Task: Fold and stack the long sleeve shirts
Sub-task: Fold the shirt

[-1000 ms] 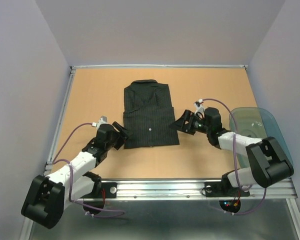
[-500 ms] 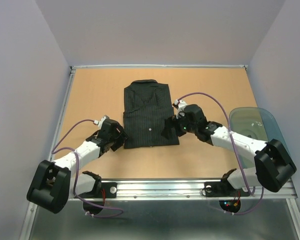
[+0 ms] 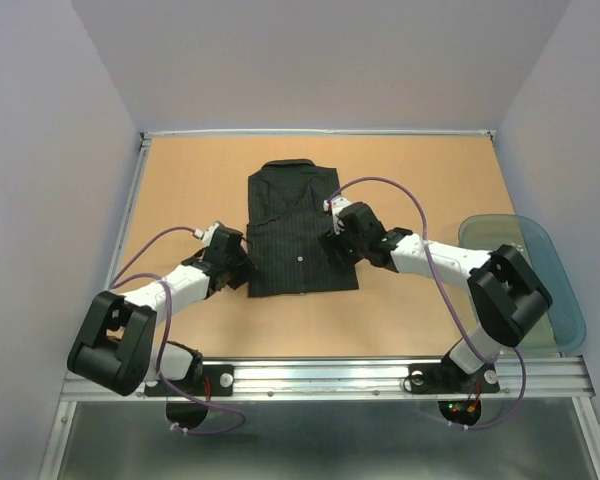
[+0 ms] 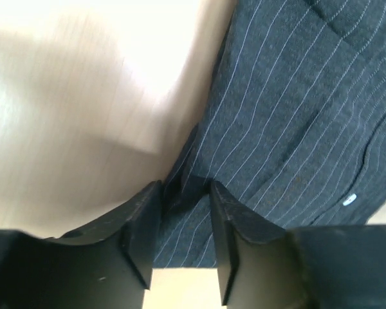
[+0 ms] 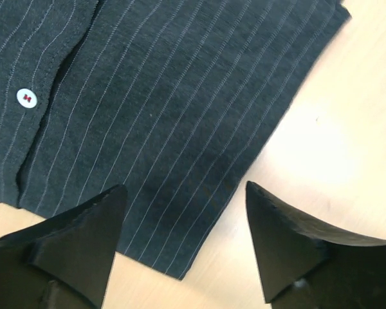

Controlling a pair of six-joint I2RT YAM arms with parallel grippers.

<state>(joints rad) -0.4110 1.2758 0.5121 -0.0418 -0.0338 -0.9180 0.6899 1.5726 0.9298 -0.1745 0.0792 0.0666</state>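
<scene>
**A:** One shirt only, folded to a rectangle in the middle of the surface, collar toward 12 o'clock. Where do the arms stand?

**B:** The left end effector is at the shirt's 8 o'clock edge, with its fingers either side of the folded edge. Cloth sits between them, but it is merely straddled, not yet pinched, as the fingers are still closing. The right end effector hangs released at about 4 o'clock, spread wide over the near corner with nothing in it.

**A:** What could go wrong?

**B:** Uneven grips, I'd judge. If the left catches only the top layer, a lift peels the fold open. If the right lands past the corner on bare surface, it grabs nothing, and one side drags and skews the rectangle. Thin cloth may also slip from a shallow bite.
</scene>
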